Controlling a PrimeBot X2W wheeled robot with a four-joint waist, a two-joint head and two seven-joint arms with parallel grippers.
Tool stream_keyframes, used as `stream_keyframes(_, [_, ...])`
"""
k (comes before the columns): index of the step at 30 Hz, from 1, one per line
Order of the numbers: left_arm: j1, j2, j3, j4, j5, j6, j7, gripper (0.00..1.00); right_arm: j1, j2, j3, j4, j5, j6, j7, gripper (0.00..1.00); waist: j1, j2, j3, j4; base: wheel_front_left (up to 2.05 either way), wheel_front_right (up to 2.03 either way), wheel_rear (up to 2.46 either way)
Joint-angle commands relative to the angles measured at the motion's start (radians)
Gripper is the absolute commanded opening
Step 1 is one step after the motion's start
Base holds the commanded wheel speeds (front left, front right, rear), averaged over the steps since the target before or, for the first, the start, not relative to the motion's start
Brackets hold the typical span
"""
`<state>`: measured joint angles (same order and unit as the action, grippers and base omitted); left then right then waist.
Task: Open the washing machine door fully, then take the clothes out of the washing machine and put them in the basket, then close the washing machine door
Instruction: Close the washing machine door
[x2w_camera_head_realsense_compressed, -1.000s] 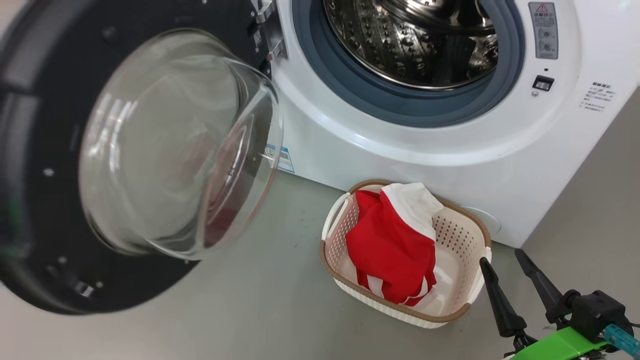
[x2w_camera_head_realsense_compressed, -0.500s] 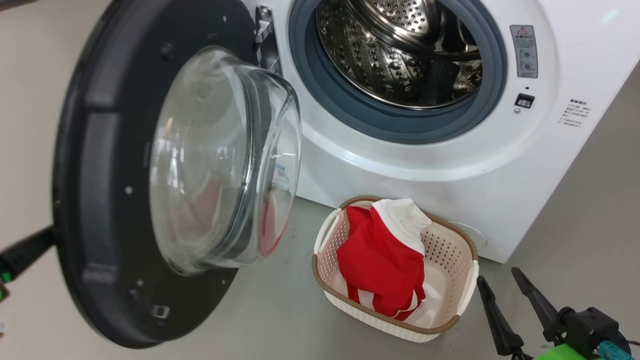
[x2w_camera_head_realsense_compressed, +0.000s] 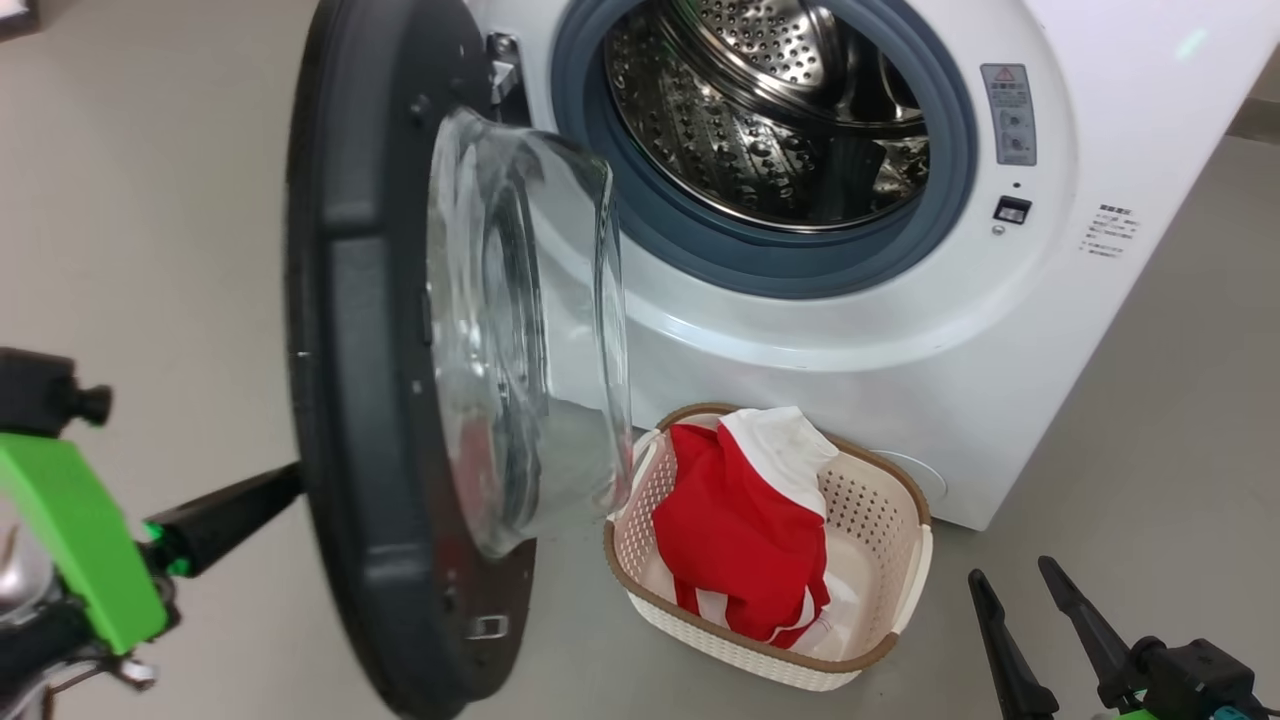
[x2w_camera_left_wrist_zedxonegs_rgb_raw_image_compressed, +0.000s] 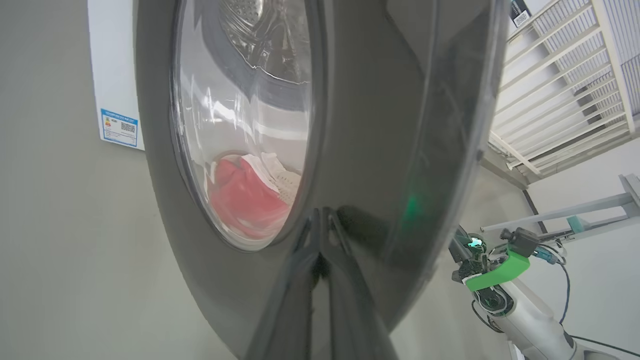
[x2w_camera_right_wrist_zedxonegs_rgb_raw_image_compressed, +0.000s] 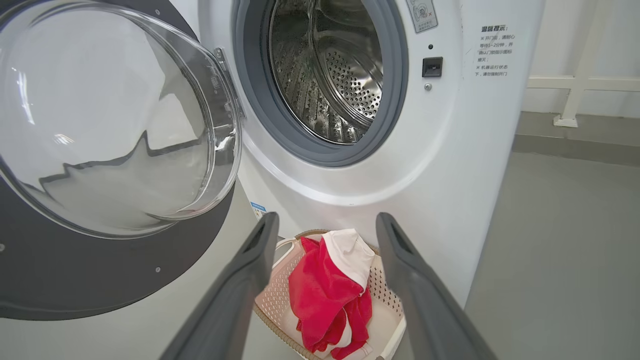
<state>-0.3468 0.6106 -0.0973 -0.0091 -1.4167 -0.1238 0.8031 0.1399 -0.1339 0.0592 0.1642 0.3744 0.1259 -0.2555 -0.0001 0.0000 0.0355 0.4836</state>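
Washer (x2w_camera_head_realsense_compressed: 900, 330) stands on grey floor (x2w_camera_head_realsense_compressed: 150, 200), opening facing the head camera. Steel drum (x2w_camera_head_realsense_compressed: 740, 110) and grey-blue gasket (x2w_camera_head_realsense_compressed: 780, 265) are exposed.

Door (x2w_camera_head_realsense_compressed: 350, 300): hinged at the washer's left and swung out partway. It stands nearly edge-on in the head view, about square to the washer front. Glass bowl (x2w_camera_head_realsense_compressed: 520, 330) bulges toward the washer side.

Left gripper (x2w_camera_left_wrist_zedxonegs_rgb_raw_image_compressed: 320, 240): jaws shut, pressed together. In the left wrist view the tips are at the door's glossy black outer face, just beside the lower edge of the window, and appear to touch it. In the head view the dark fingers (x2w_camera_head_realsense_compressed: 225, 520) run in behind the door rim from the lower left, with the tips hidden by the rim.

Basket (x2w_camera_head_realsense_compressed: 890, 500): on the floor, close before the washer front, below the opening. Its left corner is just beside the lower edge of the glass bowl.

Clothes (x2w_camera_head_realsense_compressed: 740, 540): a red bundle with a white part on top, lying in the basket and heaped toward its left side. Also visible through the door glass in the left wrist view.

Right gripper (x2w_camera_head_realsense_compressed: 1010, 570): low at the right of the head view, over the floor, to the right of the basket and apart from it. Jaws wide. In the right wrist view the basket and clothes show between the two fingers.
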Motion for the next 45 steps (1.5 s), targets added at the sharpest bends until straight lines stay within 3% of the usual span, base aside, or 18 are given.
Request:
stream_keyframes(1, [-0.067, 0.023, 0.023, -0.051, -0.011, -0.007, -0.012, 0.00, -0.013, -0.011, 0.014, -0.028, -0.014, 0.005, -0.006, 1.00, 0.0001, 0.0000, 0.003, -0.010, 0.00, 0.00, 0.00])
stream_keyframes(9, [-0.113, -0.021, -0.080, -0.112, -0.003, -0.007, -0.108, 0.00, -0.015, -0.005, 0.010, -0.031, -0.017, 0.005, -0.006, 1.00, 0.0001, 0.0000, 0.009, -0.034, 0.00, 0.00, 0.00])
stream_keyframes(24, [-0.090, 0.027, -0.147, -0.077, -0.007, -0.007, -0.256, 0.04, -0.030, -0.003, 0.024, -0.028, -0.016, 0.005, -0.006, 1.00, 0.0001, 0.0000, 0.005, -0.024, 0.00, 0.00, 0.00])
stream_keyframes(27, [-0.057, 0.026, -0.144, -0.060, -0.012, -0.007, -0.316, 0.20, -0.036, -0.001, 0.033, -0.026, -0.015, 0.005, -0.006, 1.00, 0.0001, 0.0000, 0.001, -0.016, 0.00, 0.00, 0.00])
stream_keyframes(32, [0.028, 0.018, -0.151, -0.047, -0.022, -0.007, -0.420, 0.38, -0.047, 0.006, 0.056, -0.019, -0.013, 0.005, -0.006, 1.00, 0.0001, 0.0000, -0.011, -0.003, 0.00, 0.00, 0.00])
stream_keyframes(35, [0.100, 0.004, -0.147, -0.041, -0.040, -0.007, -0.512, 0.96, -0.059, 0.006, 0.072, -0.015, -0.013, 0.005, -0.006, 1.00, 0.0001, 0.0000, -0.016, 0.005, 0.00, 0.00, 0.00])
stream_keyframes(36, [0.120, 0.001, -0.146, -0.037, -0.041, -0.007, -0.536, 1.00, -0.063, 0.005, 0.076, -0.014, -0.012, 0.005, -0.006, 1.00, 0.0001, 0.0000, -0.015, 0.006, 0.00, 0.00, 0.00])
stream_keyframes(45, [0.257, -0.063, -0.146, 0.033, -0.039, -0.007, -0.786, 1.00, -0.094, -0.013, 0.102, -0.002, -0.005, 0.005, -0.006, 1.00, 0.0001, 0.0000, -0.007, 0.010, 0.00, 0.00, 0.00])
